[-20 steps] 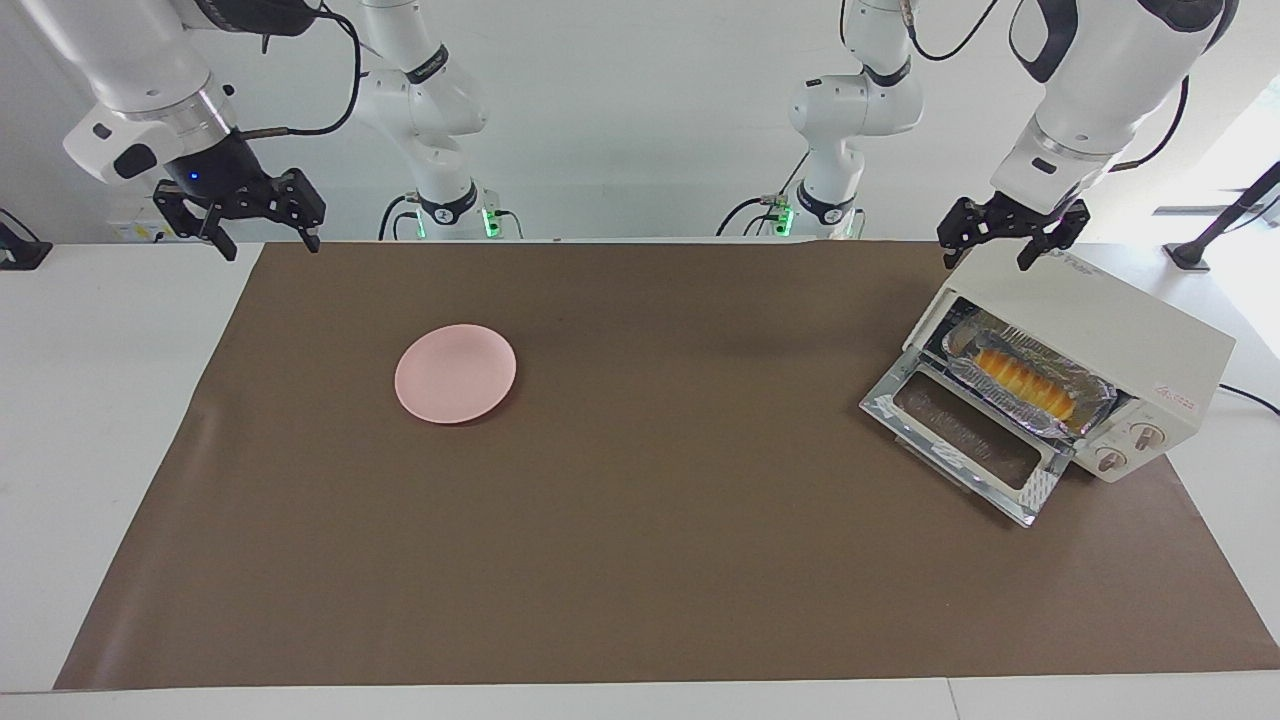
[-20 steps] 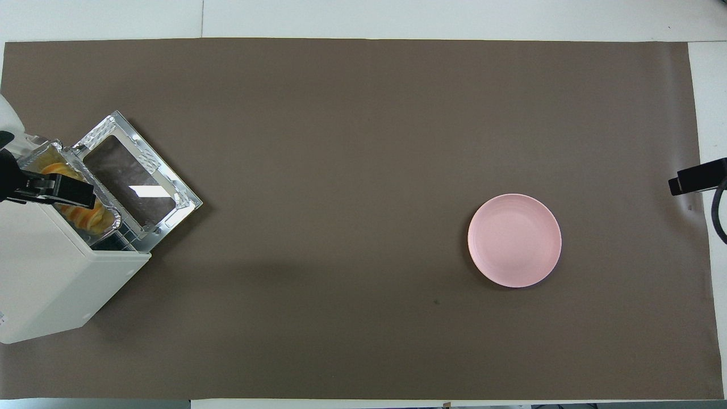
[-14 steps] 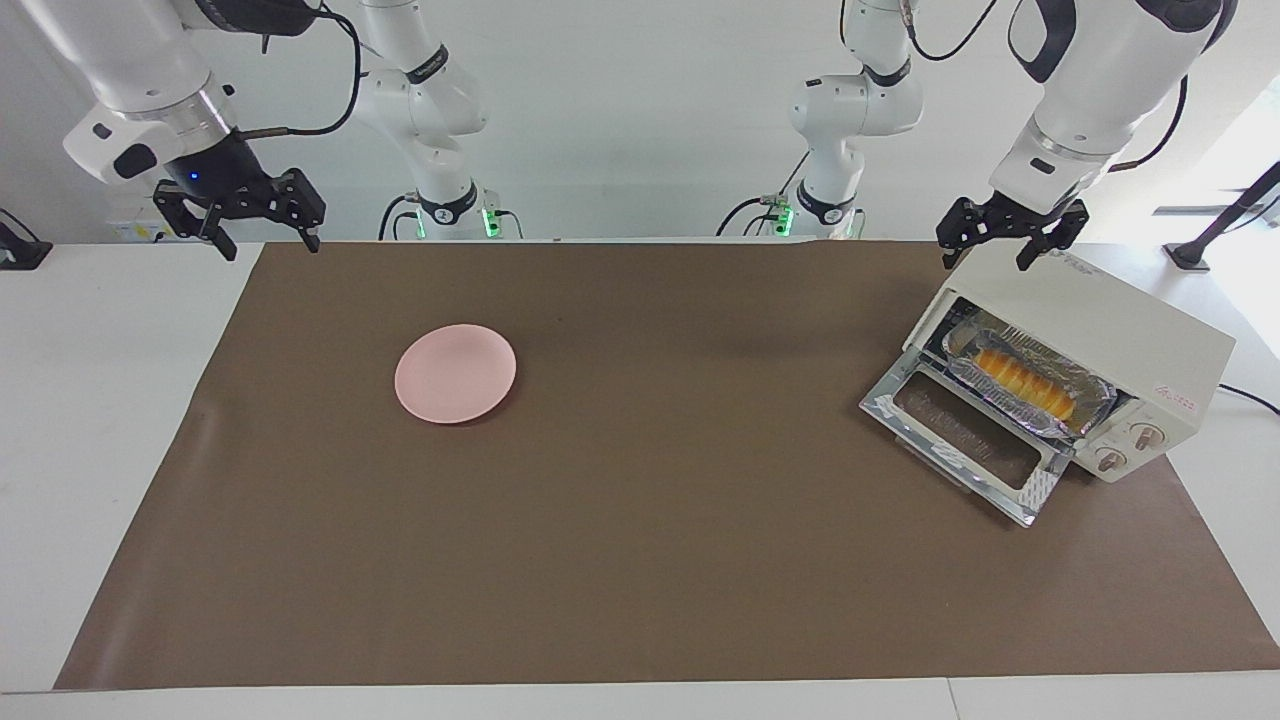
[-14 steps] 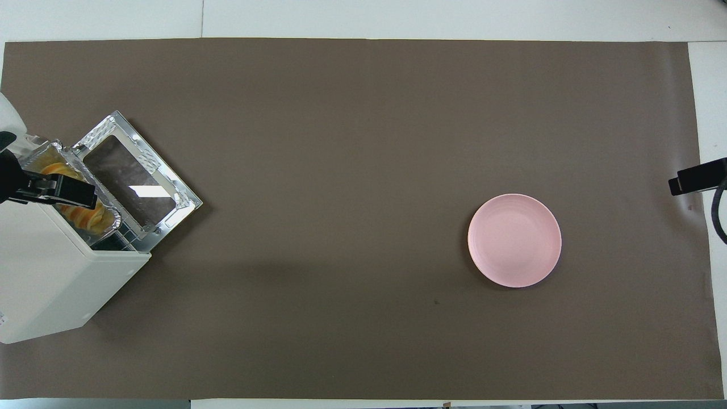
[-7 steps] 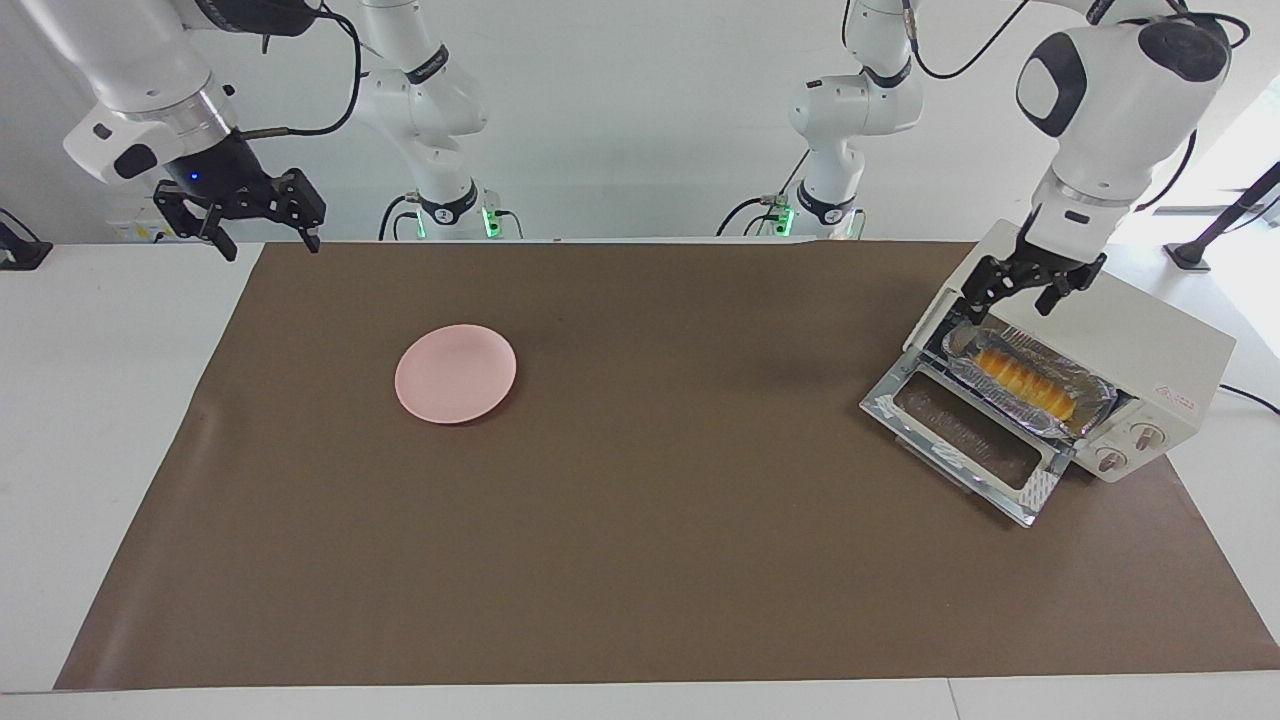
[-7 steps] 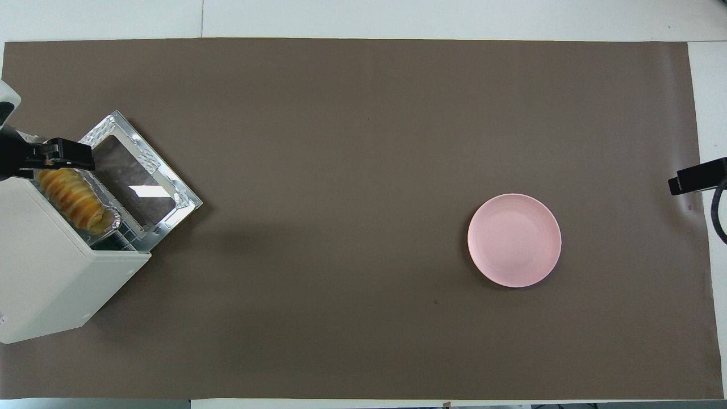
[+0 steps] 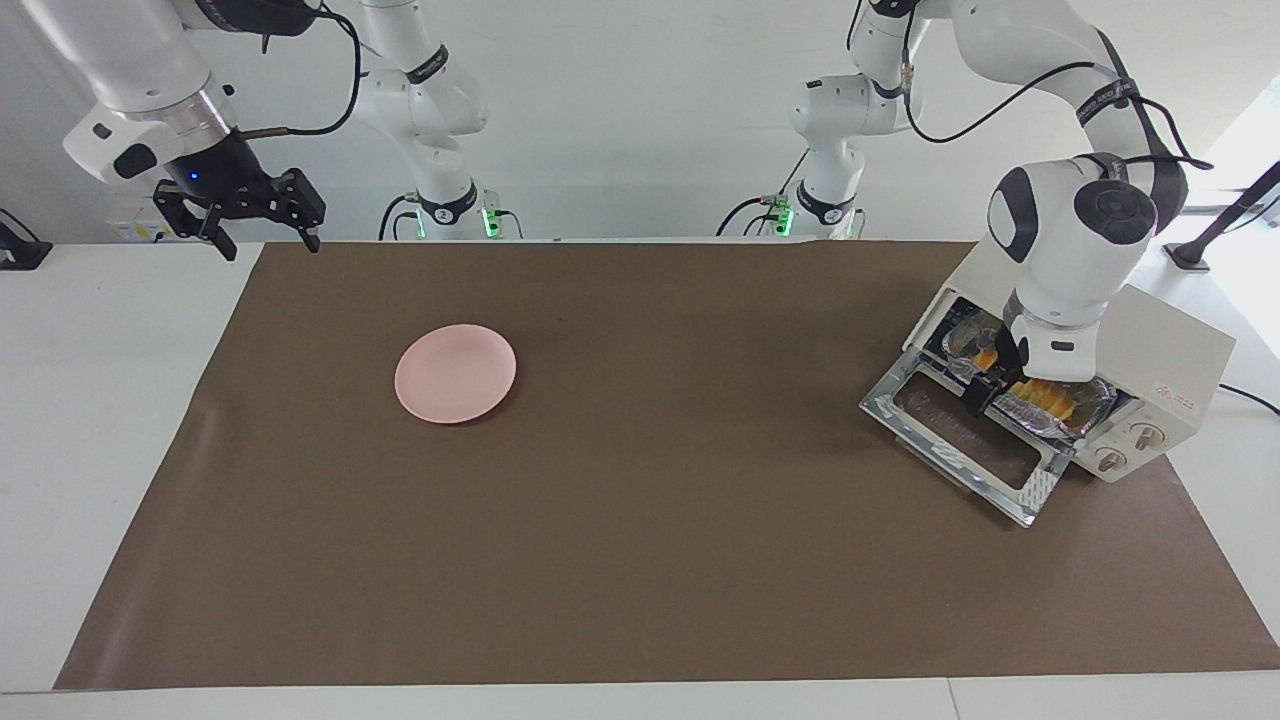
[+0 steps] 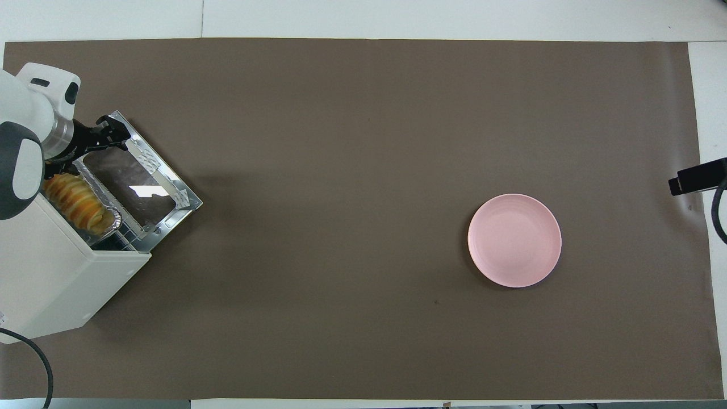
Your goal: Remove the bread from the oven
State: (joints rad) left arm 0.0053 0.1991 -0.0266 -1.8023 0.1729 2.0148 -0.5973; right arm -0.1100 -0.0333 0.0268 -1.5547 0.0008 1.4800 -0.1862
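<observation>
Two arms here, and only one is busy. That's the left arm, which arcs up from its base and folds steeply down so the wrist points toward the tabletop right at the mouth of the oven [image 7: 1150, 345]. The left gripper [image 7: 985, 392] sits low at the opening, just over the inner edge of the dropped glass door [image 7: 965, 435] and right up against the foil tray [image 7: 1085, 410]. Its jaws look spread wide, and from what I can see they aren't clamped on anything. From overhead, the white wrist leans in over the corner of the oven with the black fingers [image 8: 108, 133] sticking out over the hinge end of the door.

Bread [image 7: 1050, 400] is still inside the oven, lying in the foil tray on the rack, with the gripper covering its middle in the facing view. You can see the orange ridged slices better from above [image 8: 76, 199].

Right arm is just waiting, wrist tilted down, with the right gripper [image 7: 240, 225] up in the air over the edge of the brown mat [image 7: 640, 560] at its own end of the tabletop, jaws wide and empty. Pink plate [image 7: 456, 373] sits on the mat toward that end, well apart from the oven.
</observation>
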